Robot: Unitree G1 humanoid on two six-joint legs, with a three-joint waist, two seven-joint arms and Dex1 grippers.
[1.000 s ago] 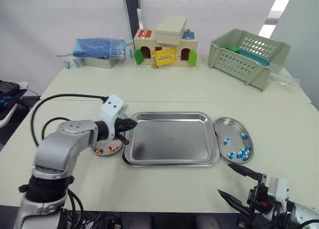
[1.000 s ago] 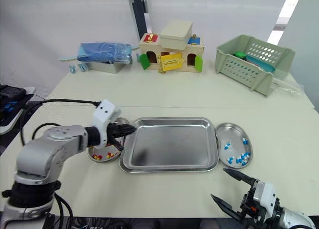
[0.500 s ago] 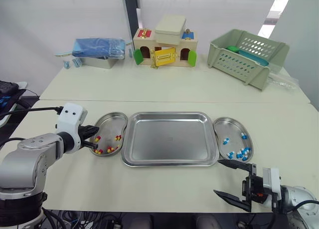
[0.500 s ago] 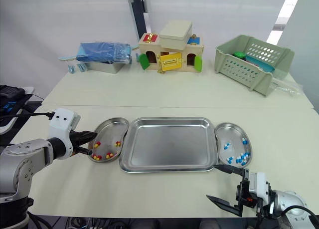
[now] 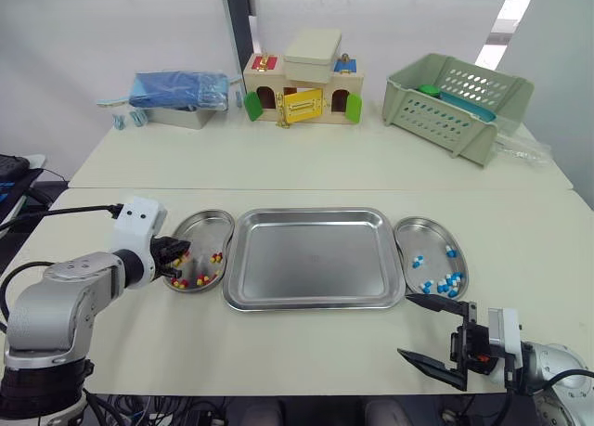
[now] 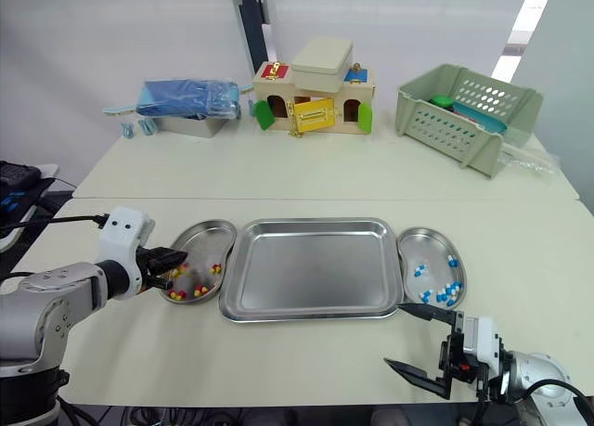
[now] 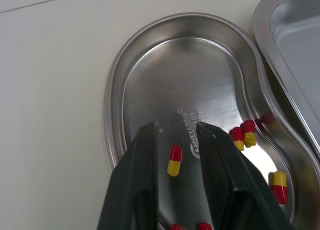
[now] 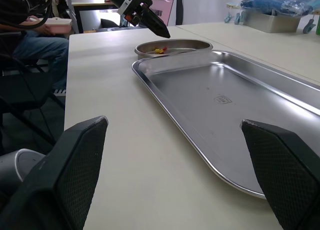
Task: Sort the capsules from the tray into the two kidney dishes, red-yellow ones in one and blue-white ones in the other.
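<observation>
The steel tray (image 5: 316,213) in the middle holds no capsules. The left kidney dish (image 5: 206,220) contains several red-yellow capsules (image 5: 215,257). The right kidney dish (image 5: 430,225) contains several blue-white capsules (image 5: 447,283). My left gripper (image 5: 173,256) hovers over the left dish's outer edge, slightly open. Through the gap between its fingers (image 7: 145,160) one red-yellow capsule (image 7: 174,167) lies on the dish floor, untouched. My right gripper (image 5: 406,326) is wide open and empty near the table's front edge, just in front of the tray's right corner.
At the back of the table stand a toy house (image 5: 303,92), a green basket (image 5: 459,96) and a blue bag on a metal box (image 5: 176,92). A seated person (image 8: 30,27) shows beyond the table's left side.
My left gripper drew back from the tray's left edge to over the dish's outer edge. The right gripper lifted and shifted slightly left.
</observation>
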